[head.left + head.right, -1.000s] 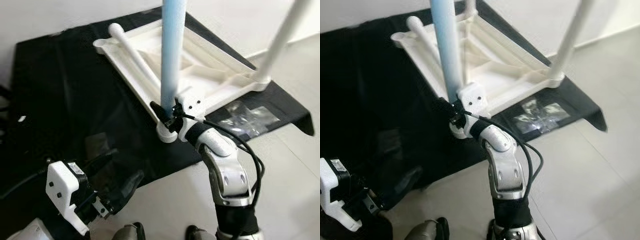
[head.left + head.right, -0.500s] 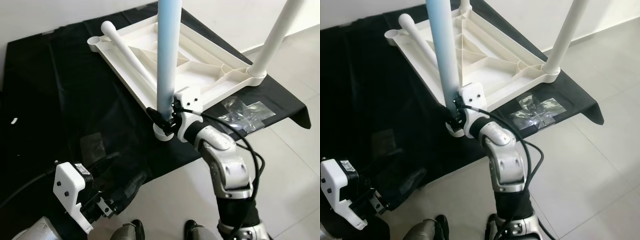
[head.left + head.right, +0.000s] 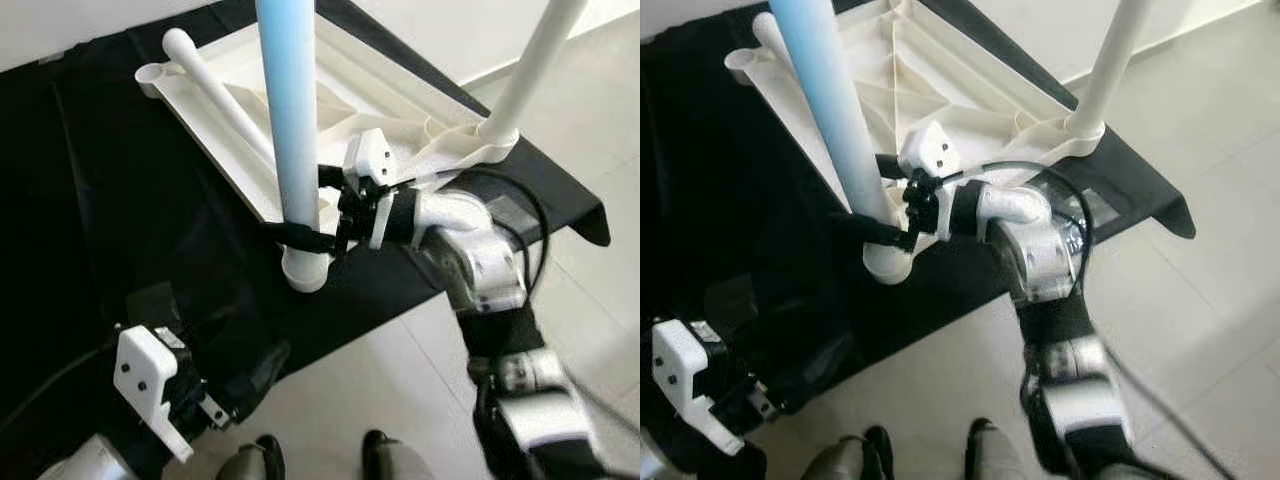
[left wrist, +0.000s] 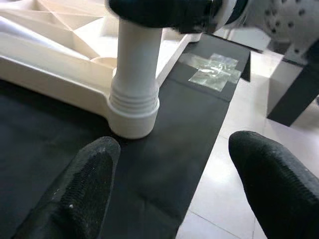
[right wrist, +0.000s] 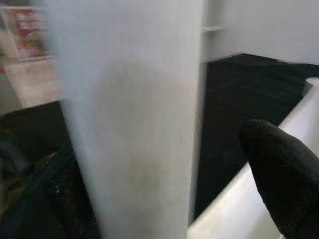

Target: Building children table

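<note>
1. We count one white tabletop (image 3: 400, 120), lying upside down on one black cloth (image 3: 120, 200) spread over a table.
2. We count three legs: a pale blue leg (image 3: 295, 130) standing upright in the near corner socket (image 3: 305, 270), a white leg (image 3: 530, 65) upright in the right corner, and a loose white leg (image 3: 215, 90) lying across the underside.
3. Our right gripper (image 3: 318, 215) has its two black fingers open around the blue leg just above the socket.
4. Our left gripper (image 4: 174, 174) hangs low near the cloth's front edge, its fingers (image 4: 87, 184) spread apart with nothing between them.
5. A few crossed strips of clear tape lie on the cloth beyond the socket.
</note>
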You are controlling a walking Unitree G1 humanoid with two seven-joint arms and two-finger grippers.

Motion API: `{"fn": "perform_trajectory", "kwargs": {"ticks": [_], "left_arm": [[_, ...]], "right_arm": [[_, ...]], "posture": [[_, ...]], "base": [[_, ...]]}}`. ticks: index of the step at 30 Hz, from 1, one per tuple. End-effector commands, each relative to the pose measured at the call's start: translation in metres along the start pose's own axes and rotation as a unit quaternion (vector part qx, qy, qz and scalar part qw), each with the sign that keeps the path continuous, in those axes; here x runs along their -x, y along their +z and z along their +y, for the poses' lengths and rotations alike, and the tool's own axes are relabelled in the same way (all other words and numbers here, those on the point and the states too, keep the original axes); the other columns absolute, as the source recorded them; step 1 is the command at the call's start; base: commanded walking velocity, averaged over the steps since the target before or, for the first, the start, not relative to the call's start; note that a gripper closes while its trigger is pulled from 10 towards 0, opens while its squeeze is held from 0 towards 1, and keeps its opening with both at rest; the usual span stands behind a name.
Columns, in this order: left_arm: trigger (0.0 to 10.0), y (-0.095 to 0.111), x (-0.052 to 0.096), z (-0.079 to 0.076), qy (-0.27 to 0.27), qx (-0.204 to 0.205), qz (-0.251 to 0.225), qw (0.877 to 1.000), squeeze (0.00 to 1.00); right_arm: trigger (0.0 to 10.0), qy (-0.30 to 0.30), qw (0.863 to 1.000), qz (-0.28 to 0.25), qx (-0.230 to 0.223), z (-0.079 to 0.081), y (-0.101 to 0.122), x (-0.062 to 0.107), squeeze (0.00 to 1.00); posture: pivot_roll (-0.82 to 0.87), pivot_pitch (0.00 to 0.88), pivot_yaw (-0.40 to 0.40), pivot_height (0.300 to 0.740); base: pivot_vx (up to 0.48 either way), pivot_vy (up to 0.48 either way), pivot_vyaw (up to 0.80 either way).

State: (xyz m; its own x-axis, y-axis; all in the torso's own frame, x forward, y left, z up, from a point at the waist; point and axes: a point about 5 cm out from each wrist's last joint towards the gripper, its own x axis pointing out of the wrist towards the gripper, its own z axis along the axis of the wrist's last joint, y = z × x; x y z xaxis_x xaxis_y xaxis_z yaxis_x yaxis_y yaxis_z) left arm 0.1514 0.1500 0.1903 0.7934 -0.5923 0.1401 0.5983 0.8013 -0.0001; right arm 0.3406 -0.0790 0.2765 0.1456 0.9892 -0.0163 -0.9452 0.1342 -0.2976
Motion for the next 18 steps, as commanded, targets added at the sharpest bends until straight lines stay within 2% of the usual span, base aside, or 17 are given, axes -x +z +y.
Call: {"fn": "perform_trajectory", "kwargs": {"ticks": [1,6,7,9,10,18], "left_arm": [[10.0,-0.006,0.000,0.000,0.011,0.005,0.006,1.000,0.00],[10.0,-0.009,-0.001,-0.001,0.018,0.006,0.003,1.000,0.00],[10.0,-0.010,-0.001,-0.001,0.020,0.006,0.003,1.000,0.00],[10.0,-0.010,-0.001,-0.001,0.021,0.006,0.002,1.000,0.00],[10.0,-0.010,0.000,-0.002,0.022,0.007,0.003,1.000,0.00],[10.0,-0.012,-0.001,-0.002,0.024,0.006,0.002,1.000,0.00]], "right_arm": [[10.0,0.057,0.998,-0.003,-0.013,0.004,-0.006,-0.004,0.00],[9.8,0.084,0.996,0.003,-0.028,-0.007,-0.008,-0.004,0.00],[1.5,0.090,0.995,0.002,-0.031,-0.011,-0.008,-0.004,0.00],[1.5,0.092,0.995,0.002,-0.031,-0.012,-0.009,-0.004,0.00],[0.0,0.102,0.994,-0.001,-0.038,-0.013,-0.009,-0.002,0.00],[0.0,0.113,0.993,-0.011,-0.039,-0.018,-0.011,0.003,0.00]], "posture": [[0.05,0.300,0.030,0.740],[0.06,0.306,0.027,0.740],[0.06,0.305,0.028,0.740],[0.06,0.305,0.028,0.740],[0.06,0.305,0.028,0.740],[0.05,0.301,0.029,0.740]], "base": [[0.000,0.000,0.00],[0.000,0.000,0.00],[0.000,0.000,0.00],[0.000,0.000,0.00],[0.000,0.000,0.00],[0.000,0.000,0.00]]}}
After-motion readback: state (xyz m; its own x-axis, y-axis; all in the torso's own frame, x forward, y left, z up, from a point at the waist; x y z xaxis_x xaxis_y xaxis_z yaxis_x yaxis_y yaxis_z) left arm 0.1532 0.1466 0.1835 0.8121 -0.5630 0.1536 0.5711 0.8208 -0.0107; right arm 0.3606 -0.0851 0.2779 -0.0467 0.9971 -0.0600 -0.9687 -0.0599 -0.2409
